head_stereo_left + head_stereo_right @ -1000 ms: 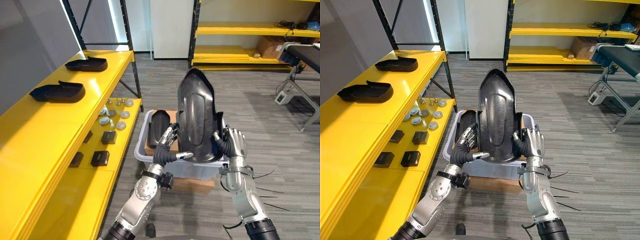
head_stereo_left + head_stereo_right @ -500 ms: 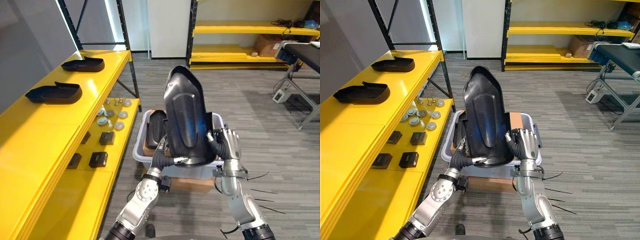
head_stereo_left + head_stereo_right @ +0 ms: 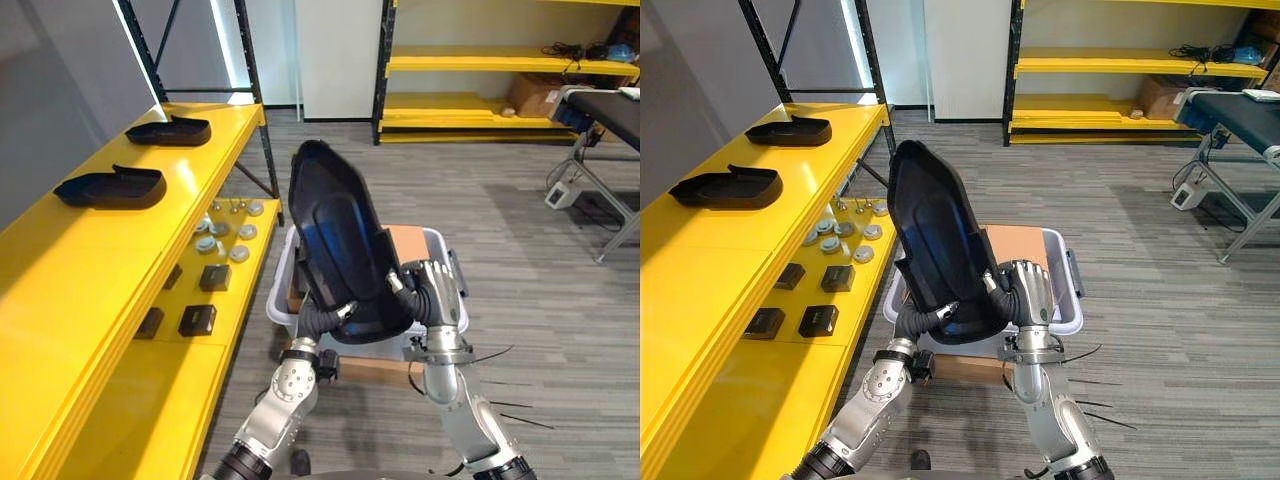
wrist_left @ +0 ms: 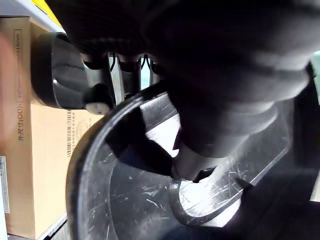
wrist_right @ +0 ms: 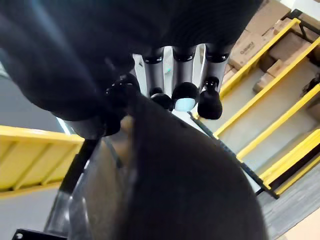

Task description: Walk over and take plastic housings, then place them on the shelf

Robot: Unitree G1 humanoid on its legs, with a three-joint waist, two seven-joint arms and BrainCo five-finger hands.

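Note:
A large black plastic housing (image 3: 335, 235) stands on end between my two hands, above a grey bin (image 3: 281, 290), its top leaning toward the yellow shelf (image 3: 90, 260). My left hand (image 3: 322, 320) grips its lower edge from below, thumb over the rim (image 4: 125, 200). On the lower right side, my right hand (image 3: 433, 296) holds the rim between its fingers (image 5: 185, 75) and thumb. Two more black housings (image 3: 110, 187) (image 3: 170, 130) lie on the shelf's top level.
The bin holds a brown cardboard box (image 3: 410, 242) and rests on another box. Small black blocks (image 3: 198, 319) and round grey parts (image 3: 225, 235) sit on the lower shelf level. A black shelf post (image 3: 258, 110) rises behind. A folding table (image 3: 605, 105) stands far right.
Both hands have carried the housing left and tipped its top toward the shelf. The left hand's fingers have curled tighter and the right hand's have loosened a little.

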